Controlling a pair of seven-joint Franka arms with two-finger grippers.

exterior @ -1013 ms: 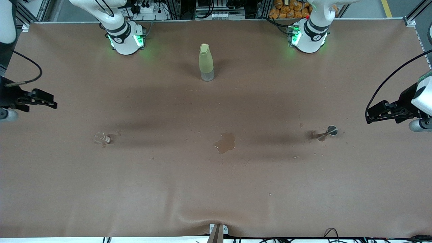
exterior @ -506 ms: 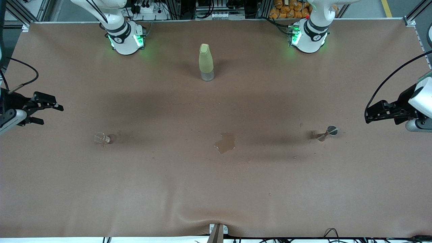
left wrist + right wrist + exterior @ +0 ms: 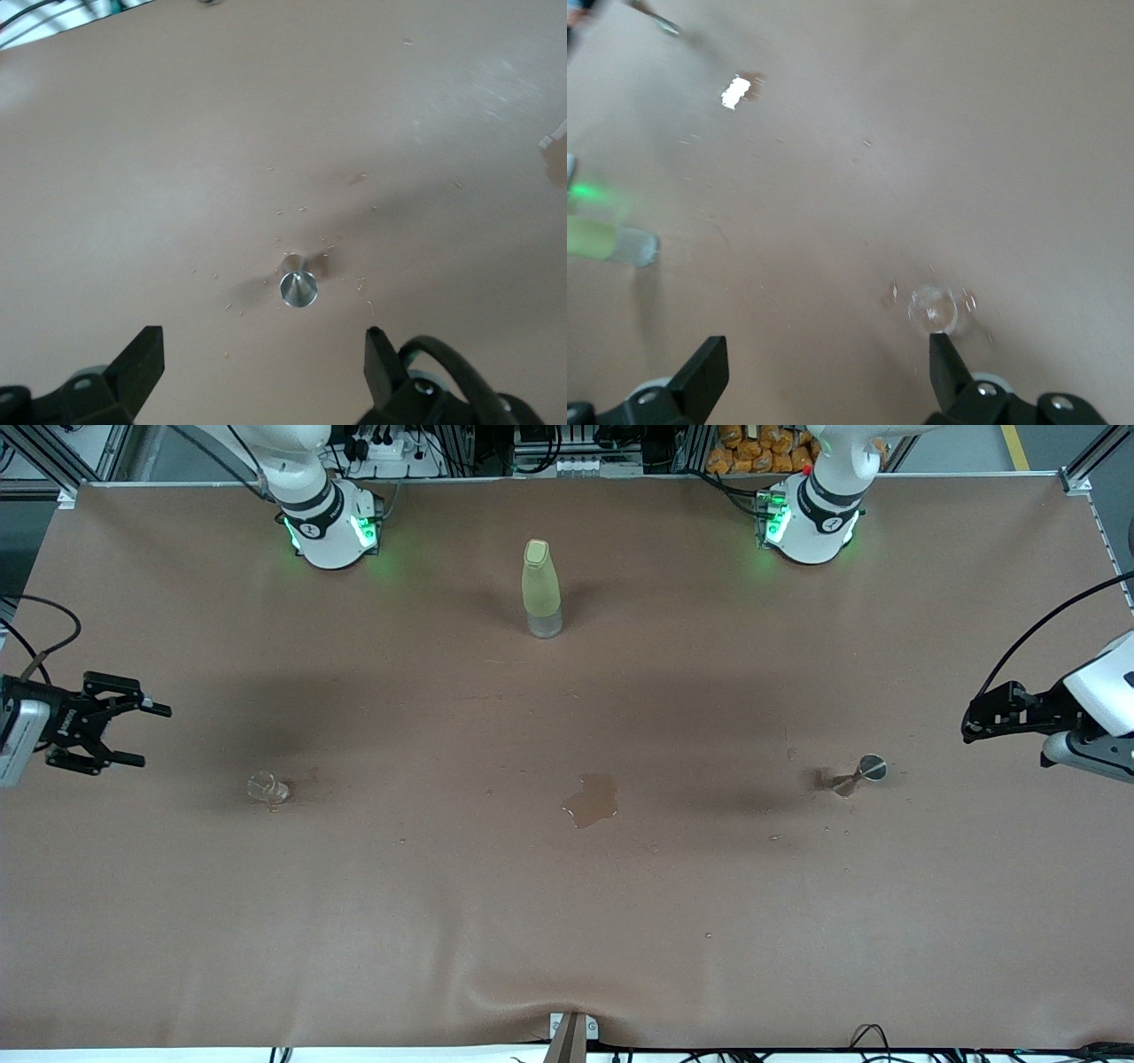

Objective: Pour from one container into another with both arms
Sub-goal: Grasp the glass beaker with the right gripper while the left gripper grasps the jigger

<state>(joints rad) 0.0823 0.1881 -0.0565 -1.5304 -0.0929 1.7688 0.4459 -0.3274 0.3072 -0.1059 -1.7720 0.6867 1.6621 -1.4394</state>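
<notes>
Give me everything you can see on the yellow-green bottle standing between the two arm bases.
The tall, translucent yellow-green bottle stands upright on the brown table cover, between the two arm bases and farther from the front camera than the wet puddle. It narrows toward a pale yellowish cap, which is on; its base looks clear or greyish. Nothing touches it, and neither gripper is close. The right wrist view shows it too.

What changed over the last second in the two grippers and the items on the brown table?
The right gripper turned to show its open fingers and edged inward over its end of the table, above the small clear glass cup. The left gripper sank slightly over its end, near the small metal jigger. Nothing was gripped or released. The tall yellow-green bottle, cup, jigger and liquid puddle stayed put.
</notes>
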